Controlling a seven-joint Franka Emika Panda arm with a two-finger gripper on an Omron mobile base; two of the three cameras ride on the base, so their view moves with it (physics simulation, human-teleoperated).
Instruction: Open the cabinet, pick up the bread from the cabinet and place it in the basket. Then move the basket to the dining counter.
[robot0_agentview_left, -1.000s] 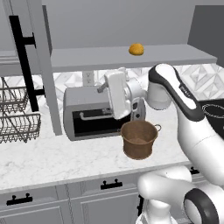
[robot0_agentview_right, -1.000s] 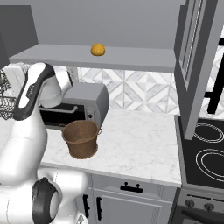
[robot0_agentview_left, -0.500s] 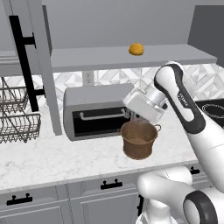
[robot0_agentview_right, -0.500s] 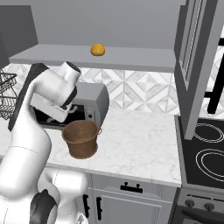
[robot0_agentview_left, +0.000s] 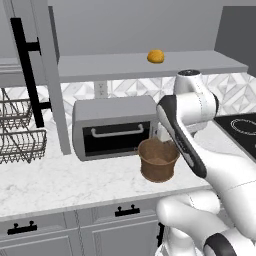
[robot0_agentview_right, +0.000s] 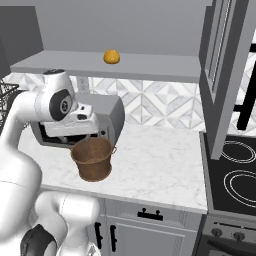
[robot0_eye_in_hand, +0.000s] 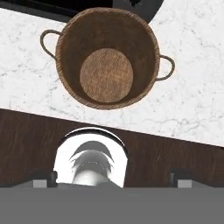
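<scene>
The cabinet stands open, its door (robot0_agentview_left: 46, 75) swung to the left and its other door (robot0_agentview_right: 225, 75) to the right. On the cabinet shelf (robot0_agentview_left: 150, 67) lies the small yellow-orange bread (robot0_agentview_left: 155, 56) (robot0_agentview_right: 111, 56). Below it the brown basket (robot0_agentview_left: 157, 172) (robot0_agentview_right: 92, 170) (robot0_eye_in_hand: 148, 48) stands upright and empty on the marble worktop. My gripper (robot0_eye_in_hand: 112, 177) (robot0_agentview_right: 85, 134) hangs just above the basket and looks straight down into it, open, with nothing between its fingertips (robot0_eye_in_hand: 43, 177). The dining counter is out of view.
A grey toaster oven (robot0_agentview_left: 112, 125) (robot0_agentview_right: 107, 112) stands right behind the basket. Dark wire racks (robot0_agentview_left: 17, 135) hang at the far left. A black stove top (robot0_agentview_right: 240, 180) borders the worktop (robot0_agentview_right: 150, 160) on the right. Grey drawers run below the worktop's edge.
My hand has swung right and down, from in front of the toaster oven to just over the basket. The jaws stayed open. Bread and basket have not moved.
</scene>
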